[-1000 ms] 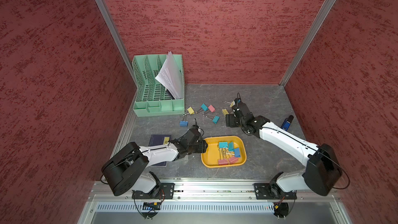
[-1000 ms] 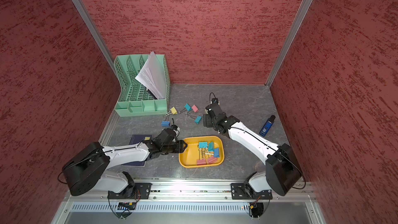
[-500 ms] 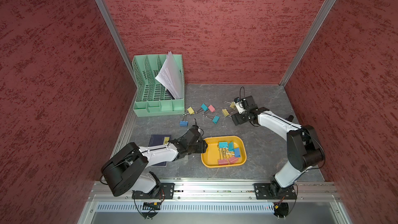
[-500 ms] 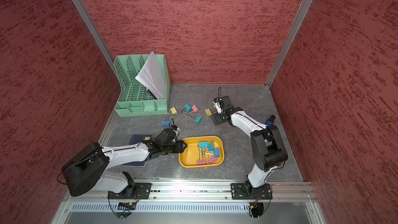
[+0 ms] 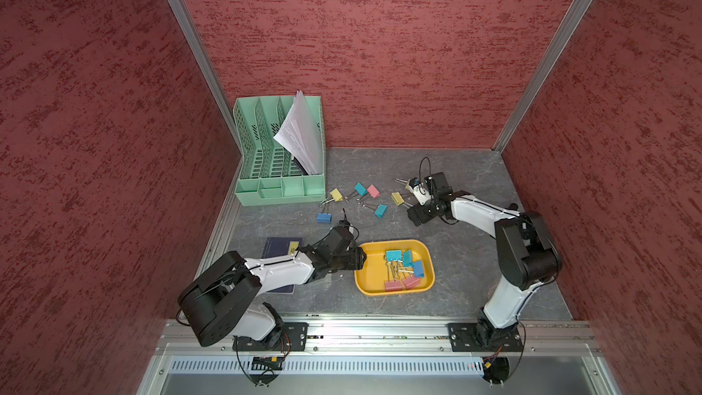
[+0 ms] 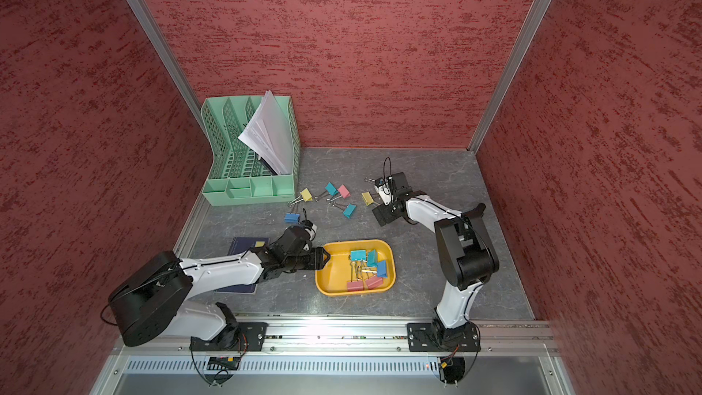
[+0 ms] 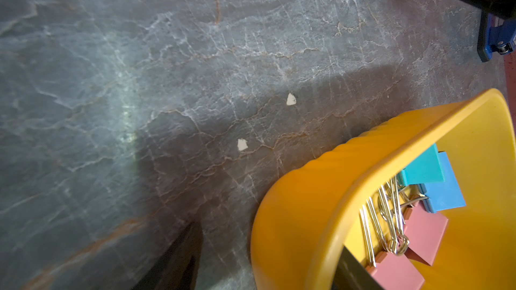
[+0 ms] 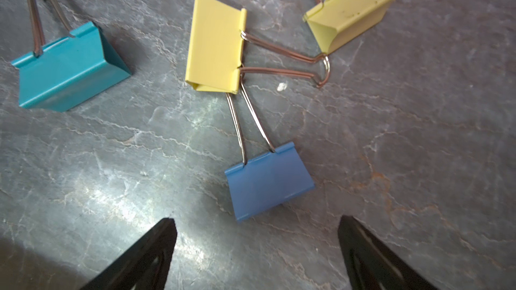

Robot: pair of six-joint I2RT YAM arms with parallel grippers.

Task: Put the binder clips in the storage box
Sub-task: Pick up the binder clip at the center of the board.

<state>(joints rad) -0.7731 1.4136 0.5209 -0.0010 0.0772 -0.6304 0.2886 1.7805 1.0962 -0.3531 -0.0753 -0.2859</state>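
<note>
**Bimanual cell, overhead and wrist views.** The storage box [image 5: 370, 273], a shallow yellow-orange tub, sits on the grey tabletop [image 5: 456, 290] near the front edge, between the two arms. Several binder clips [image 5: 394, 255] in teal, blue and pink lie inside it, with their wire handles tangled near the middle.

The left claw [image 5: 361, 257] is released. In the left wrist view its outer finger [image 7: 178, 258] stands clear of the box wall and its inner finger [image 7: 351, 269] sits inside the tub, so the jaws straddle the rim without pinching it. The left forearm passes over a dark blue notebook [image 5: 279, 250].

More binder clips lie loose on the tabletop beyond the box, strung out between the organizer and the right arm. The right claw [image 8: 257, 217] hovers over the rightmost cluster, spread wide and holding nothing. A blue clip [image 8: 269, 181] lies just ahead of the fingertips, roughly centred between them, with its handles reaching up to a yellow clip [image 8: 215, 43]. A teal clip [image 8: 69, 71] and a second yellow clip [image 8: 351, 15] flank this pair (the second yellow clip appears to touch the first one's handle loop).

A mint-green file organizer [image 5: 281, 191] holding white papers [image 5: 300, 134] stands in the far left corner.
</note>
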